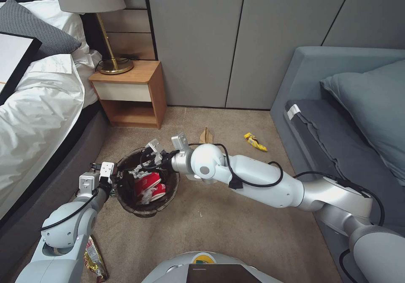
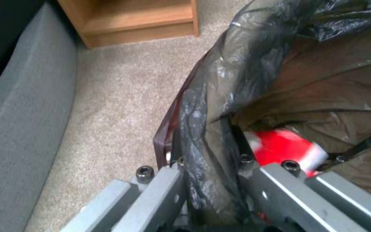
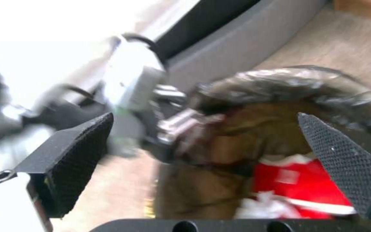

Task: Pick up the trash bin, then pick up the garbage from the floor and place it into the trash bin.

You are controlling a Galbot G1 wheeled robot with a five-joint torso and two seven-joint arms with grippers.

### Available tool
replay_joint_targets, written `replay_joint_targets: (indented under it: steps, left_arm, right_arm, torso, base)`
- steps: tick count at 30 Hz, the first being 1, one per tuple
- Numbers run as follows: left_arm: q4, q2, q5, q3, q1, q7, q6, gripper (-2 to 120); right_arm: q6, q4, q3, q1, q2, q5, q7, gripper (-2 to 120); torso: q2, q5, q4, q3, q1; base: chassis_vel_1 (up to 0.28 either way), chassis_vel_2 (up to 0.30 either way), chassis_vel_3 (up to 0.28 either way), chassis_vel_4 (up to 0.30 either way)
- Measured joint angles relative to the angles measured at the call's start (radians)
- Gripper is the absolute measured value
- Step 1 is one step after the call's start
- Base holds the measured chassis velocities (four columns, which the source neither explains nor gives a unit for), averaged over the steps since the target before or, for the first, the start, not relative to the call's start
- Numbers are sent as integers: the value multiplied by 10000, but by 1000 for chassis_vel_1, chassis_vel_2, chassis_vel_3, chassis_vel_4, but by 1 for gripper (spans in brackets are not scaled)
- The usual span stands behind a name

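Observation:
The trash bin point(image 1: 145, 212) is held up off the carpet floor point(image 1: 236, 232), its dark bag folded over the rim. My left gripper point(image 1: 110, 177) is shut on the near-left rim; in the left wrist view its fingers point(image 2: 159, 187) straddle the bagged rim point(image 2: 220, 96). My right gripper point(image 1: 142, 163) hovers open over the bin's mouth, pads point(image 3: 82, 154) wide apart with nothing between them. Inside the bin lie a red-and-white wrapper point(image 1: 148, 184) point(image 3: 297, 183) and white tissue. Garbage on the floor: a yellow packet point(image 1: 255, 141), a brown paper bag point(image 1: 206, 136) and a snack packet point(image 1: 95, 260) beside my base.
A bed point(image 1: 38, 118) with a grey frame runs along the left. A wooden nightstand point(image 1: 130, 93) with a lamp stands behind the bin. A grey sofa point(image 1: 337, 139) closes the right side, and grey wall panels stand at the back.

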Motion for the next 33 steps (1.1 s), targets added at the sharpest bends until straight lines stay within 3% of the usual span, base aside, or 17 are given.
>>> replay_joint_targets:
  steps: [10,16,19,25,26,29,30,33]
  left_arm:
    - [23,-5,15,22,-22,3,0,0]
    - [-193,28,-8,116,111,155,0,0]
    - [-392,95,-52,222,176,227,0,0]
    - [-892,258,-98,409,273,499,0,0]
    - [-892,258,-98,409,273,499,0,0]
    - [-1185,293,-187,445,284,585,0,0]
    - [-1185,293,-187,445,284,585,0,0]
    - [-1479,239,-174,431,367,791,0,0]
  right_arm:
    - [-23,586,425,16,-244,1305,601,100]
    - [-27,1021,1147,98,-776,734,659,100]
    - [-52,1233,1922,-93,-1290,544,660,100]
    - [-273,1899,4637,-1856,-2515,85,594,100]
    - [-273,1899,4637,-1856,-2515,85,594,100]
    - [-219,2311,6154,-3183,-3069,-798,450,100]
    - [-219,2311,6154,-3183,-3069,-798,450,100]
    - [-360,2690,8053,-4885,-3206,-2271,193,100]
  torso:
    - [0,0,1,0,0]
    - [0,0,4,0,0]
    - [0,1,3,0,0]
    - [0,5,0,0,0]
    - [0,5,0,0,0]
    - [0,6,0,0,0]
    - [0,6,0,0,0]
    - [1,4,-3,-1,0]
  base:
    - [0,0,0,0]
    - [0,0,0,0]
    - [0,0,0,0]
    - [0,0,0,0]
    - [0,0,0,0]
    - [0,0,0,0]
    - [0,0,0,0]
    - [0,0,0,0]
